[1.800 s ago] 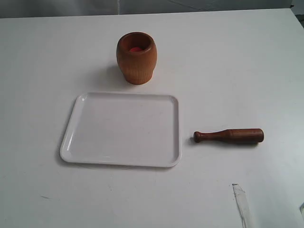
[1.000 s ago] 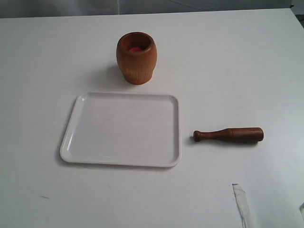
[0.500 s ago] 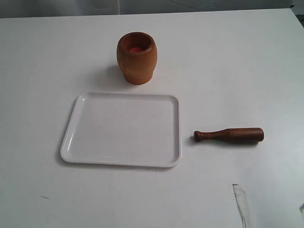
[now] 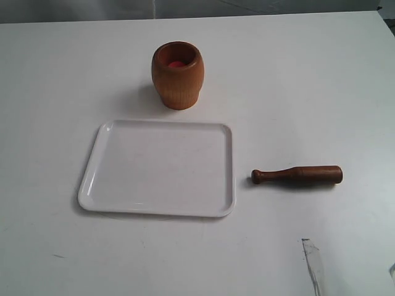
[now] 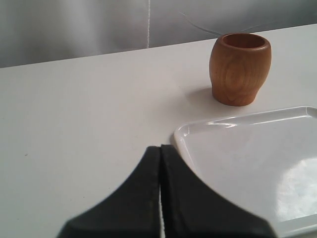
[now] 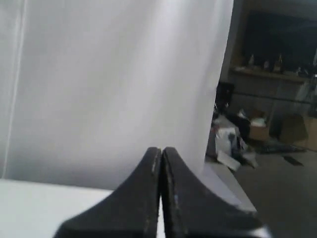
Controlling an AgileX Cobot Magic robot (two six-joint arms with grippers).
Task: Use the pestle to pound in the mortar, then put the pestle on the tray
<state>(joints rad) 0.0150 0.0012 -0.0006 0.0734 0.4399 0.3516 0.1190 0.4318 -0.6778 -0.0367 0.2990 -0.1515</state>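
Surface: a white table (image 4: 308,80) is carrying all three items and is showing only a few faint marks. A pale grey strip (image 4: 313,266) is lying on it near the tray's (image 4: 160,166) front right corner; what it is cannot be told.

Room: in the left wrist view a grey backdrop (image 5: 74,25) is hanging beyond the table edge on the far side of the tray. In the right wrist view a white sheet (image 6: 114,89) is filling most of the frame. Beside it a dim room is showing a shelf (image 6: 267,74) and cardboard boxes (image 6: 257,131) on the floor.

Pestle (image 4: 297,175): it is lying flat on the table just beside the tray's right-hand short rim and is not touching it. Its long axis is running roughly parallel to the tray's long rims. The small knob is pointing toward the tray and the thick end is pointing away from it.

Mortar (image 4: 178,74): it is standing upright beyond the tray's far long rim, clear of it. Its mouth is facing up and red is showing inside.

Tray: it is lying flat with nothing on it.

Left gripper (image 5: 160,148): its fingers are pressing together with nothing between them, and it is pointing over the table beside a tray corner.

Right gripper (image 6: 161,151): its fingers are likewise pressing together on nothing, and it is facing the white sheet.
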